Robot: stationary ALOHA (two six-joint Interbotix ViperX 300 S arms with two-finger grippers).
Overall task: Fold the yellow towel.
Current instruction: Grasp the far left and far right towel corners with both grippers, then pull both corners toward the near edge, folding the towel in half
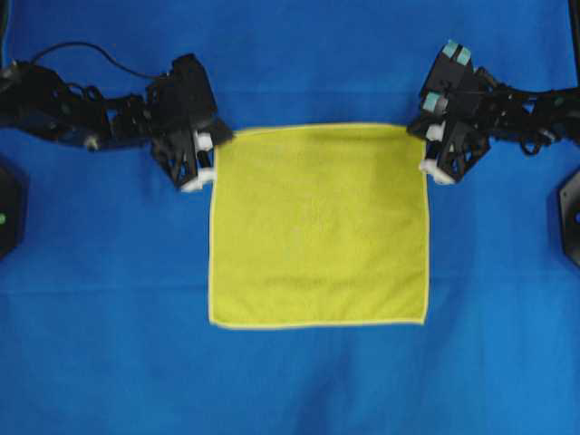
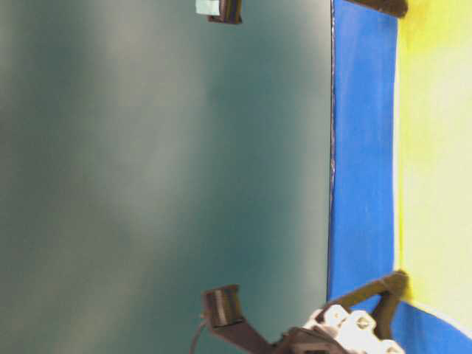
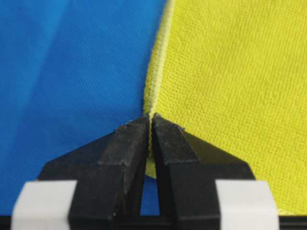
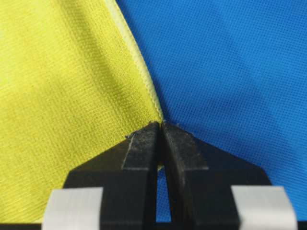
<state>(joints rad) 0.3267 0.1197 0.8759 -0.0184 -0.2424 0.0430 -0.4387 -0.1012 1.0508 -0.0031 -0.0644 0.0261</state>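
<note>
Am pinching yellow towel (image 1: 317, 227) far corners: left fingers (image 3: 150, 125) clamping left hem, right fingers (image 4: 160, 128) clamping right; towel body lying flat toward near counter (image 1: 290, 381) edge.

Setting: robotics lab test cell.

My two black arms (image 1: 82, 113) work over a bench (image 1: 109, 344) covered wall to wall in plain blue fabric, with fixed black mounts (image 1: 9, 213) at both side edges. A bare, featureless grey-green wall (image 2: 162, 177) backs the bench. Cameras ride on my wrists, looking down each pincer.
</note>
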